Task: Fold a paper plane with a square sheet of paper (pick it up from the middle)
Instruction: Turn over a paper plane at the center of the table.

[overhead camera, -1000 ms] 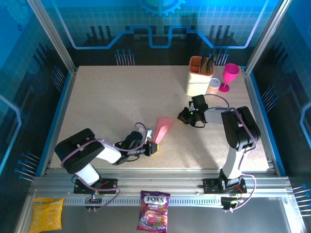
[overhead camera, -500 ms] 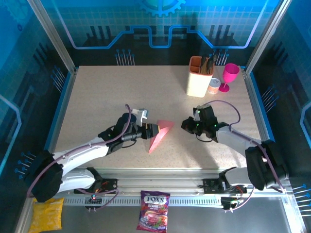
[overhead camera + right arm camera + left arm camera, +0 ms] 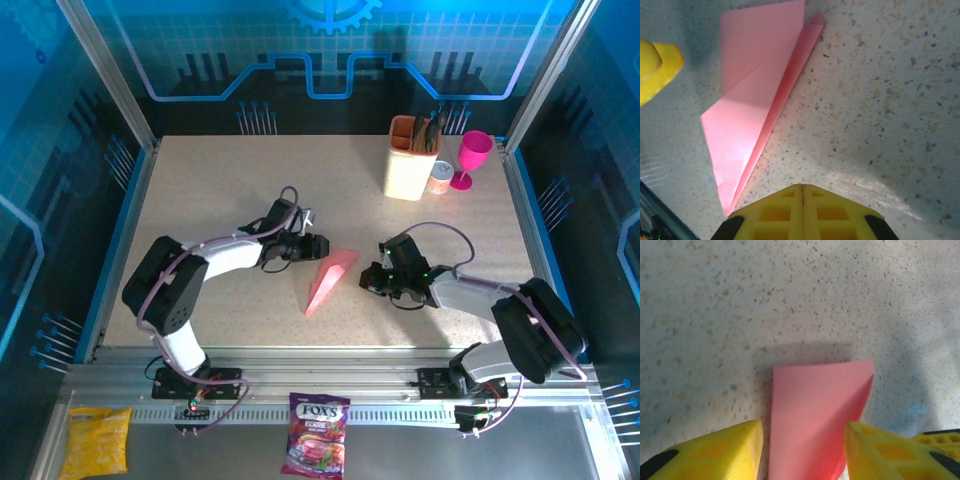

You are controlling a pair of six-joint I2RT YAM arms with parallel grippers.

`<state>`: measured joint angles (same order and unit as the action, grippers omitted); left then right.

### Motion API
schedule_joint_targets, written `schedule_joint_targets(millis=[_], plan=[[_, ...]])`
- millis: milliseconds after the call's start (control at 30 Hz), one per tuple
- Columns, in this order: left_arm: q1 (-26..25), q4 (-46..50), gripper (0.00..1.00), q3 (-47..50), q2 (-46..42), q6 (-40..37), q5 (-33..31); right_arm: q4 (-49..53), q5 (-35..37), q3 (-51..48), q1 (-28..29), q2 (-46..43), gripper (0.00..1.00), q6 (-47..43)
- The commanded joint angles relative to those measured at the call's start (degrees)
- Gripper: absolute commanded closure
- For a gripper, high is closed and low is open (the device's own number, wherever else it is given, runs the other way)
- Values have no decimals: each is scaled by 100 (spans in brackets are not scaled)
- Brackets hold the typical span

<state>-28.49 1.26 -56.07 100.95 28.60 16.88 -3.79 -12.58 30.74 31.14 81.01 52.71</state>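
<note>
Speckled beige tabletop (image 3: 220,200) inside a blue-lit enclosure with an aluminium frame.

Paper plane (image 3: 330,280) lies flat on the tabletop, about midway between left and right edges and closer to the near edge. Nose points at the near edge, slightly left; blunt tail faces the far edge. Centre crease and folded flaps are clear in the right wrist view (image 3: 755,110).

Left gripper (image 3: 318,245) sits low at the tail end, reaching in from the left. Jaws stand apart. In the left wrist view its yellow fingers (image 3: 715,455) straddle the tail of the plane (image 3: 815,415). There's a strip of bare table between the left finger and the paper. The other finger is right at the paper's edge, contact can't be told. Not pinching it.

Right gripper (image 3: 372,278) is just beside the plane's right side, near but apart. Fingers pressed together, nothing between them; its wrist view shows the two pads (image 3: 780,212) meeting at a seam.

Far right corner: cream utensil holder (image 3: 408,165), small tin (image 3: 440,177) touching it, magenta goblet (image 3: 472,158) just beside.

Off the table, on the front rail: candy bag (image 3: 317,447) at centre, yellow packet (image 3: 95,442) at left.
</note>
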Motion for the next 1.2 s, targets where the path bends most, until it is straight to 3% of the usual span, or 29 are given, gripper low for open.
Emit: schedule_joint_targets(millis=[0, 600, 833, 1167], plan=[[45, 384, 54, -432, 325, -276, 257, -363, -62, 102, 66, 270, 100, 83], [-154, 657, 56, -625, 867, -395, 316, -1290, -428, 247, 94, 1347, 100, 337], [-237, 157, 62, -352, 552, -97, 787, -1408, -460, 213, 91, 1528, 100, 366], [-413, -240, 67, 50, 24, 239, 950, -1528, -482, 185, 99, 1739, 100, 379]])
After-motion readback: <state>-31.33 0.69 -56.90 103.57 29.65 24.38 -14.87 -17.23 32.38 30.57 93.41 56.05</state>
